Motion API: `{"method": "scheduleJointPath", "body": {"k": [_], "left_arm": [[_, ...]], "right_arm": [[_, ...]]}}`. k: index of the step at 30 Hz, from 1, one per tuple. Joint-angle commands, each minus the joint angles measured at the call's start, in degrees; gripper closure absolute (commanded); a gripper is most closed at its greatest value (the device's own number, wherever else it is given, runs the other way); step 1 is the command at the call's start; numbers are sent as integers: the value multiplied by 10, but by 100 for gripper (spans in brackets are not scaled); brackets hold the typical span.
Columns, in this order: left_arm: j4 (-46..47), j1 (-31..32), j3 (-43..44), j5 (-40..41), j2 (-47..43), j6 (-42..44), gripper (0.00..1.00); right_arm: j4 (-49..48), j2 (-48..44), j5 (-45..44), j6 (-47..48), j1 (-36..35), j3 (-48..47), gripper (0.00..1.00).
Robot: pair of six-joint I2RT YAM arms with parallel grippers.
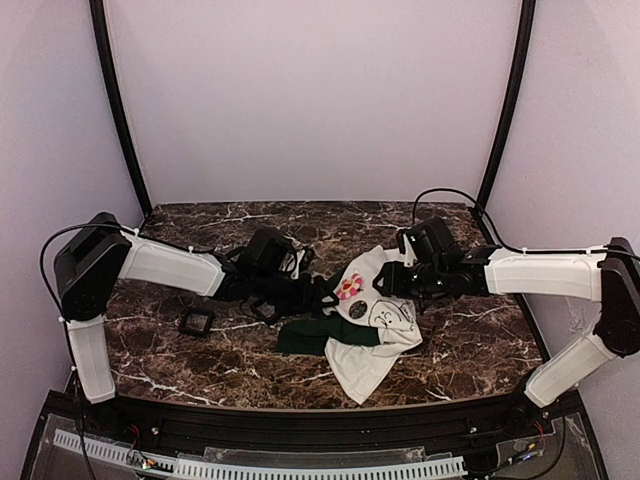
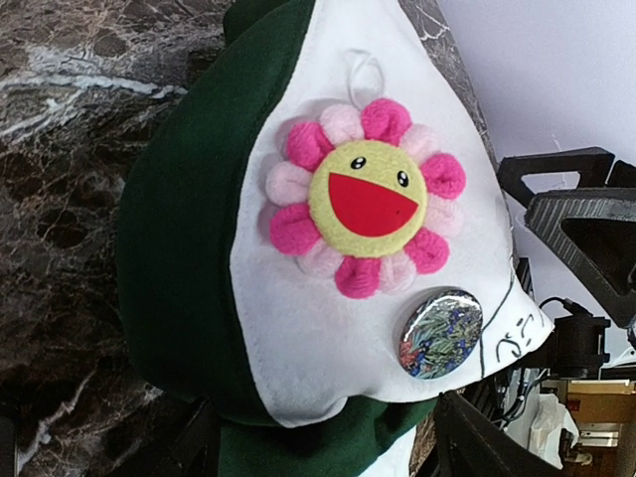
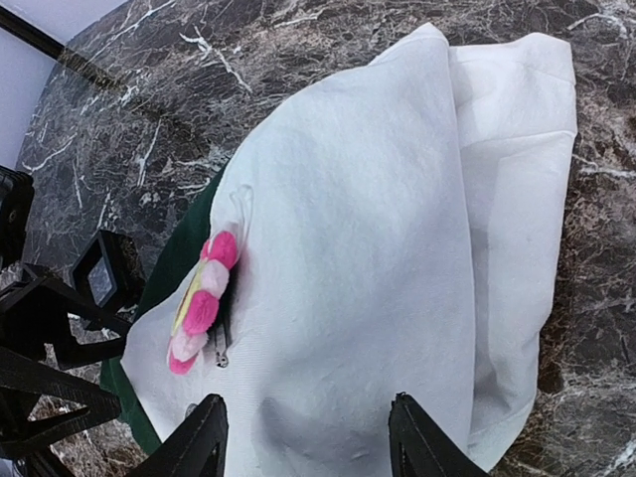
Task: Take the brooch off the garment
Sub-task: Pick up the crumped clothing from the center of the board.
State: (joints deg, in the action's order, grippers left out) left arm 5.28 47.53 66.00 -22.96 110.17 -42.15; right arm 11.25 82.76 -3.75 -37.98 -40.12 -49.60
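The garment (image 1: 378,330) is a white T-shirt with black drawing and dark green trim, lying crumpled at the table's centre right. The brooch (image 1: 348,288), a pink and white flower with a yellow smiling centre, is pinned on its left part. It shows face-on in the left wrist view (image 2: 366,204) and shows edge-on in the right wrist view (image 3: 202,303). My left gripper (image 1: 318,297) is open just left of the brooch, with green fabric (image 2: 328,447) between its fingers. My right gripper (image 1: 385,285) is open on the brooch's right, its fingers spread over white fabric (image 3: 308,437).
A round glossy floral badge (image 2: 440,333) is pinned just below the brooch. A small black square frame (image 1: 196,321) lies on the dark marble table (image 1: 200,365) at the left. White walls enclose the back and both sides.
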Motion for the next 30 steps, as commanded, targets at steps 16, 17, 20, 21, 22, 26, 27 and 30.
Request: {"method": "scheduleJointPath", "body": {"k": [16,17,20,21,22,26,27,30], "left_arm": [[95,1,-31,94,-86,74,99],[96,1,-32,94,-98,90,99],[87,1,-49,95,-171,122,99],[72,1,-54,95,-188,127,99],[62,1,-66,94,-223,136,99],[-23,1,-113,79,-325,149,99],[-66,1,-125,65,-337,150,99],[-135,5,-155,39,-380,135,99]], "right_arm": [[-28,-79,82,51,-5,-26,100],[-18,-90,84,58,-12,-35,100],[20,-125,72,67,-33,-64,100],[28,-136,69,64,-39,-68,100],[35,-146,71,57,-44,-68,100],[33,-164,92,11,-61,-34,100],[19,-160,100,-3,-69,-16,100],[-45,-126,119,-51,-98,35,100]]}}
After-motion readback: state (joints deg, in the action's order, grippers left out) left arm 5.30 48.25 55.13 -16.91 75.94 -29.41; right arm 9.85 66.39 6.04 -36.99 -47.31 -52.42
